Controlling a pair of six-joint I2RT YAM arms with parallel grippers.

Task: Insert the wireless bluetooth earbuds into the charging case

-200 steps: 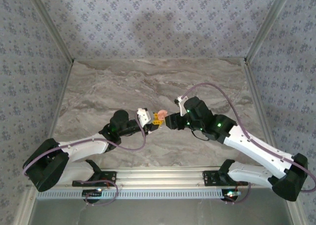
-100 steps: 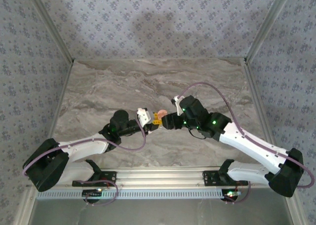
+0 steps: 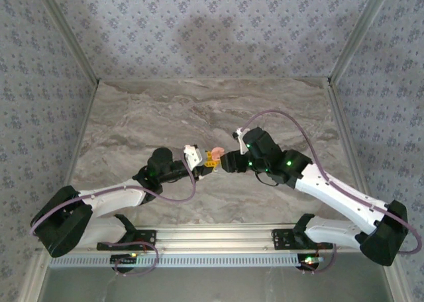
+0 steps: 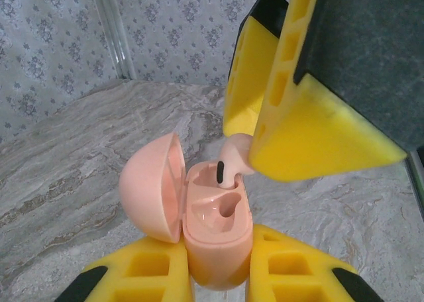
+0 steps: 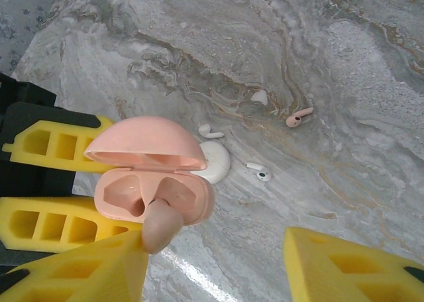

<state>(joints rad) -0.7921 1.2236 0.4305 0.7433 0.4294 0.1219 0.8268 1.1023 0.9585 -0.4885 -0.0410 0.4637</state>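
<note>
My left gripper (image 4: 215,265) is shut on the pink charging case (image 4: 215,229), holding it upright above the table with its lid swung open to the left. A pale pink earbud (image 4: 233,157) stands with its stem in the case's far socket; the near socket is empty. In the right wrist view this earbud (image 5: 161,226) leans on one finger (image 5: 79,269) of my right gripper (image 5: 215,259), whose fingers stand wide apart, open. From above, the case (image 3: 213,155) sits between the left gripper (image 3: 205,161) and the right gripper (image 3: 228,161).
On the marble table below lie a white round disc (image 5: 215,161), two white earbuds (image 5: 209,130) (image 5: 260,171), a pink earbud (image 5: 298,118) and a small white bit (image 5: 260,97). Patterned walls enclose the table on three sides.
My right gripper has edged slightly left toward the case, then back a little. The left arm and the case have stayed where they were.
</note>
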